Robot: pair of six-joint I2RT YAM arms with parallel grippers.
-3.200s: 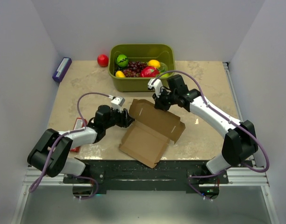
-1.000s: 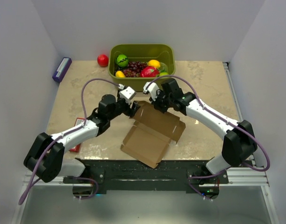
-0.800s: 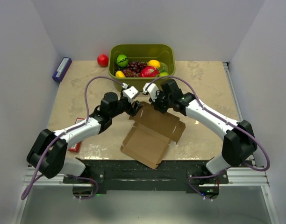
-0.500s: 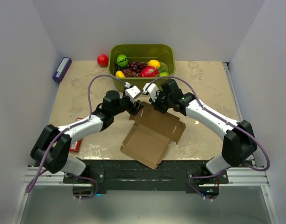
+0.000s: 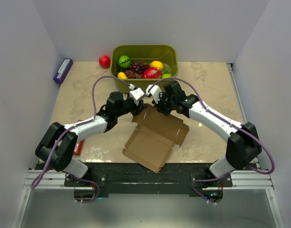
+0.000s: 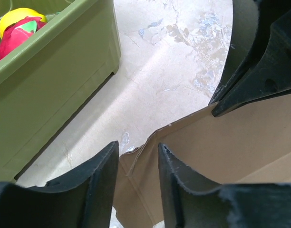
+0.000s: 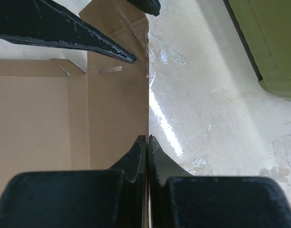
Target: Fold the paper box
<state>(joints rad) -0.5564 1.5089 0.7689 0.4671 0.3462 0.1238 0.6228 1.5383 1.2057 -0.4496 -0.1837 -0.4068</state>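
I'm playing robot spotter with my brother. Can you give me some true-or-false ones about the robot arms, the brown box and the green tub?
1. The right gripper is pinching an edge of the paper box. True.
2. The paper box sits inside the green tub. False: it lies on the table, in front of the tub.
3. The left gripper has its jaws apart around a corner of the box. True.
4. The green tub is empty. False: it holds fruit.
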